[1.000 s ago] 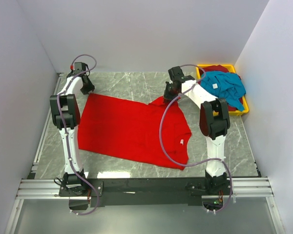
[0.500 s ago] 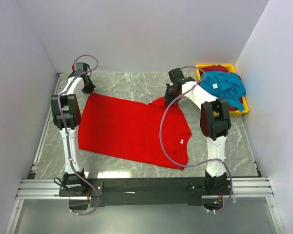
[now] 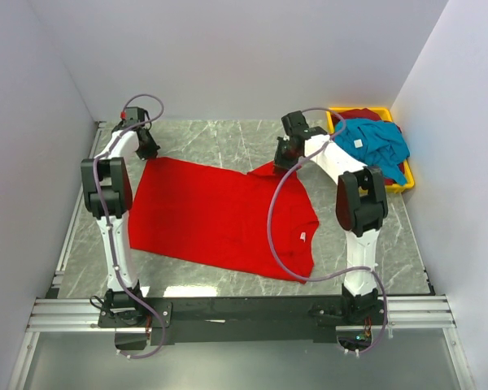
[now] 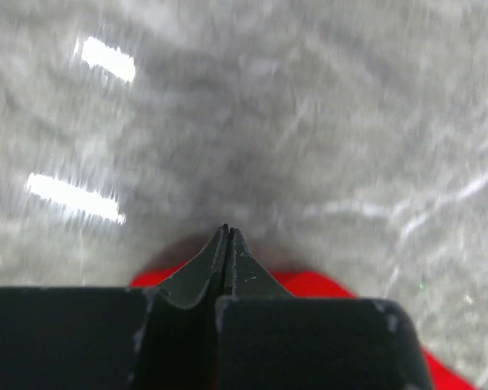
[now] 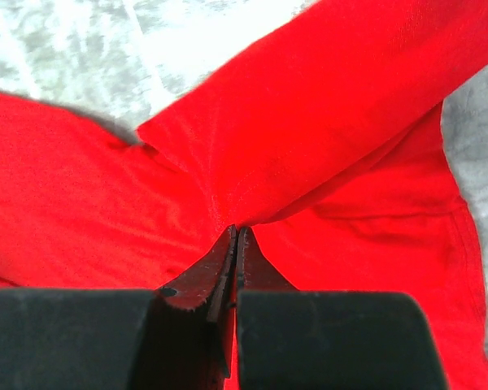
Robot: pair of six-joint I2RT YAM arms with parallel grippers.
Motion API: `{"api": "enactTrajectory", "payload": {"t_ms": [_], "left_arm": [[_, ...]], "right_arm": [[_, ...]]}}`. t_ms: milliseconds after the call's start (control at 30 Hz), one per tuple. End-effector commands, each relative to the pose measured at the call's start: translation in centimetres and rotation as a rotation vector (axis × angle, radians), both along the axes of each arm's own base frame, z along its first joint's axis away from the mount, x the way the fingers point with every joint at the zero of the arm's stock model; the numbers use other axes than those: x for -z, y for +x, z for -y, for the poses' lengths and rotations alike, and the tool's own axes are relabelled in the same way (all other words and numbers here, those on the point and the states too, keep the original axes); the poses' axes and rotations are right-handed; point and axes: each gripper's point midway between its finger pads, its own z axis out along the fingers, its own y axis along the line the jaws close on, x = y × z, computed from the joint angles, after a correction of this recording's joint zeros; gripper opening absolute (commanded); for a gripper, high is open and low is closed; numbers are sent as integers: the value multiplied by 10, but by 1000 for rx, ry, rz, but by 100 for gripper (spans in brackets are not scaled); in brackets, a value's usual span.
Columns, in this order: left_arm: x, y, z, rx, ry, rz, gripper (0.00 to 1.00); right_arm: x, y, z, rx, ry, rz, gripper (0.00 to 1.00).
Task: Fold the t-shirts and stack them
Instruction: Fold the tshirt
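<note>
Pinching a red t-shirt (image 3: 220,215) spread on the marble surface (image 3: 220,138).
Top: shirt lies flat, left pincer (image 3: 149,152) at its far-left corner, right pincer (image 3: 286,158) at its far sleeve; a teal-blue t-shirt (image 3: 378,146) drapes the yellow bin (image 3: 335,114). Left wrist: pincer closed at the red edge, grip unclear. Right wrist: pincer clamps a raised fold.

Matt cloth shirt (image 3: 220,215), glossy marbled table (image 3: 220,138)

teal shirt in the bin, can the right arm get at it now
Probably not yet: the right gripper is shut on the red shirt. The teal shirt lies uncovered in the yellow bin.
</note>
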Motion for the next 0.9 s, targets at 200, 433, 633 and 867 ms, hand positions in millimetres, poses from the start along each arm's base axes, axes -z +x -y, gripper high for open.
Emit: {"api": "enactTrajectory", "payload": {"t_ms": [200,433,633,867], "left_arm": [[-59,-20,2,12,1,106,0],[-63,-32,0,9,0,107,0],[-65,-45,-1,7,10,111,0],[-54,-52,-5,-1,27,86,1]], "right_arm": [[-43,-32,-4,-27,-4,47,0],[-36,-56,-7,-46,-17,19,0],[-34,-71,-10,-54,-21,15,0],[-29,-82,-16,-65,-15,8,0]]}}
